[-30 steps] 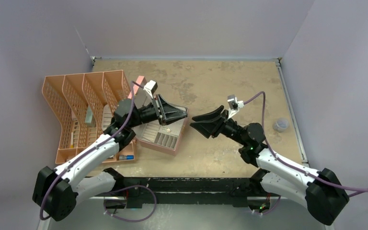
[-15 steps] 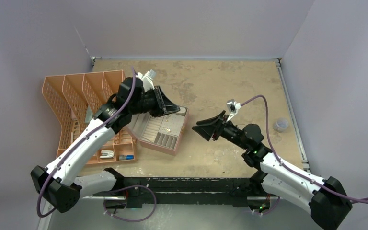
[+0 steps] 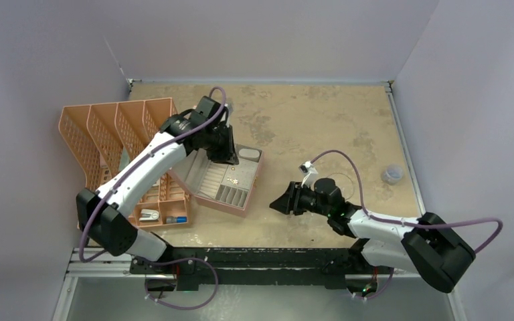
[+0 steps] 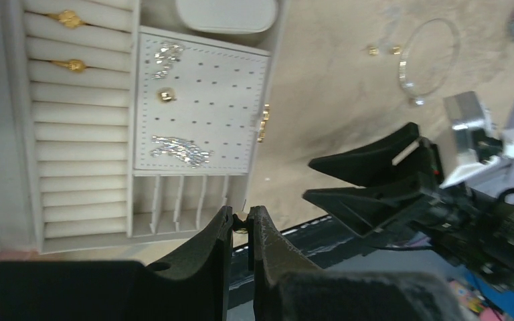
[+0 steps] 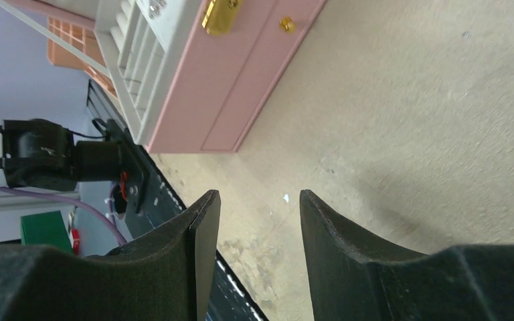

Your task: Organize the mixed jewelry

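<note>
Two gold rings (image 4: 67, 18) sit in the box (image 4: 13, 167); the hoop (image 4: 428, 57) and two studs (image 4: 395, 49) lie on the tabletop (image 4: 328, 87). The left tool (image 4: 241, 217) pinches a tiny piece (image 4: 241, 225); the right tool (image 5: 258, 221) is open, empty.

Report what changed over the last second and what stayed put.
The left gripper swung back over the jewelry box's far end, jaws still nearly closed. The right gripper withdrew toward the near edge, open and empty. Box, pink organizer, wire hoop and clear cup stayed put.
</note>
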Controlling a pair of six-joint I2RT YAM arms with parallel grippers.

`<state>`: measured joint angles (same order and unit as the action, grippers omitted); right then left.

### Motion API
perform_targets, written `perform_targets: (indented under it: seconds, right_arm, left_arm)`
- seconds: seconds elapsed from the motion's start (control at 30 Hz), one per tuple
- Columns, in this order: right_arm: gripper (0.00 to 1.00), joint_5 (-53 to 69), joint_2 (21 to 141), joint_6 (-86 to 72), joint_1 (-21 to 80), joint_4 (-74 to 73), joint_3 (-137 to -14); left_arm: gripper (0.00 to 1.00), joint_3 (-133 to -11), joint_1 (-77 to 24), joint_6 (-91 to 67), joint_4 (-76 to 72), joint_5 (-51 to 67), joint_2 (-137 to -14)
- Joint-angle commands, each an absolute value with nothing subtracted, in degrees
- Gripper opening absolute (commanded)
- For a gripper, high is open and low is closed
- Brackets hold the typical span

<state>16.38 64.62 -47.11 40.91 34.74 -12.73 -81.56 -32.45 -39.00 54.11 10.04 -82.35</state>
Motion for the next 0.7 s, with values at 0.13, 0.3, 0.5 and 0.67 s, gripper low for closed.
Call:
perform_targets:
  seconds: [0.13,0.3,0.5,0.67]
  right_arm:
    - [0.50,13.4,69.6,-48.4,44.1,43.5,-12.7]
    - [0.50,13.0,68.9,-47.9,44.8,45.4,-11.7]
    - [0.50,13.0,68.7,-47.8,44.9,46.8,-10.9]
    - [0.50,13.2,69.2,-47.6,45.0,47.3,-10.7]
  left_arm:
    - [0.11,-82.5,-32.5,-32.9,58.1,5.5,-89.8]
    - [0.11,-83.4,-32.4,-32.6,58.9,2.2,-93.3]
    - [0.11,-84.5,-32.1,-31.0,59.8,1.9,-96.6]
    - [0.11,-84.8,-31.7,-29.9,60.1,1.1,-98.3]
